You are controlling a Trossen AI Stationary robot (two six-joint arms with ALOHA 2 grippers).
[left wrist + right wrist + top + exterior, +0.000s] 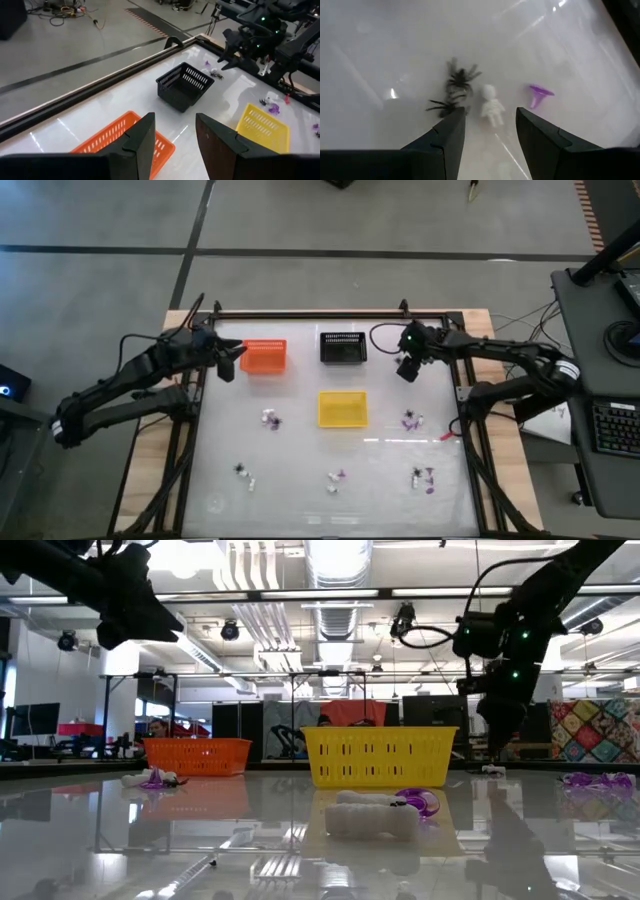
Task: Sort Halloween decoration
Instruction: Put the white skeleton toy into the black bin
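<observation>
Up near the tabletop's far edge, the right gripper (487, 131) hung with fingers part open over a black spider (457, 82), a white piece (491, 106) and a purple piece (539, 95). The left gripper (174, 137), also part open, hovered by the orange basket (264, 356).

We see a glossy white bench (300, 480) framed by pale wood, with three slatted baskets on it: an orange basket (265, 357), a black basket (342, 348) and a yellow basket (342, 409). Both arms are dark; the left tool (232, 360) and the right tool (407, 369) are black, and the right arm carries small green lights. Under the right tool we see a black spider (461, 77), a second black spider (445, 106), a white skeleton figure (491, 105) and a purple funnel-shaped piece (538, 95). More tiny black, white and purple pieces (424, 479) dot the bench. The floor beyond is grey with dark lines.
</observation>
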